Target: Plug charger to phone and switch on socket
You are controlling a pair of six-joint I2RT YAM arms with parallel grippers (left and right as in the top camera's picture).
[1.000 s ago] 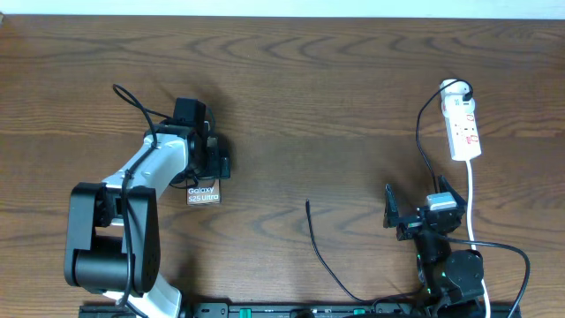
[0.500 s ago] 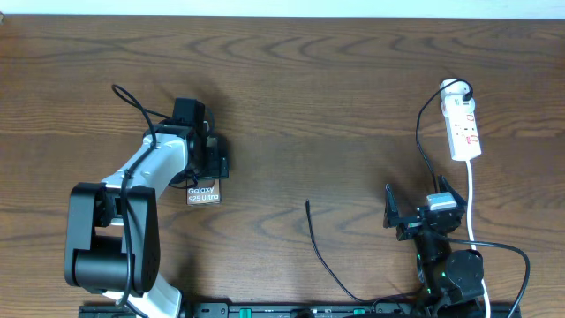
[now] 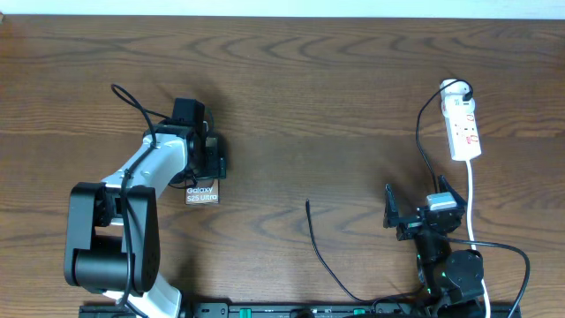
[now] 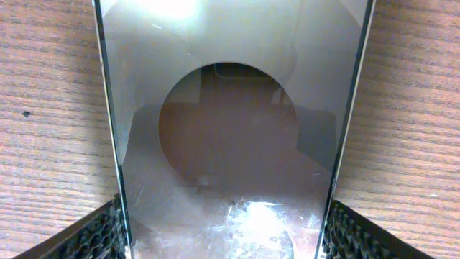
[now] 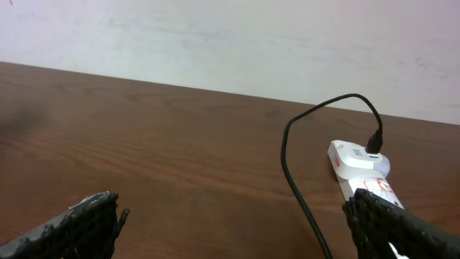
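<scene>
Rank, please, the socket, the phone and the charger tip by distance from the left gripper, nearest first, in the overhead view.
1. phone, at the left gripper, left side.
2. charger tip, mid-table.
3. socket, far right.

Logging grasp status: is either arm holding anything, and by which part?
The right gripper holds nothing. The left gripper's fingers flank the phone at its two long edges; whether they grip it cannot be told.

open table (image 3: 353,97) at centre; charger (image 3: 320,249) lies across front middle; socket (image 3: 463,128) far right; phone (image 3: 201,195) under left end effector (image 3: 214,166).
</scene>
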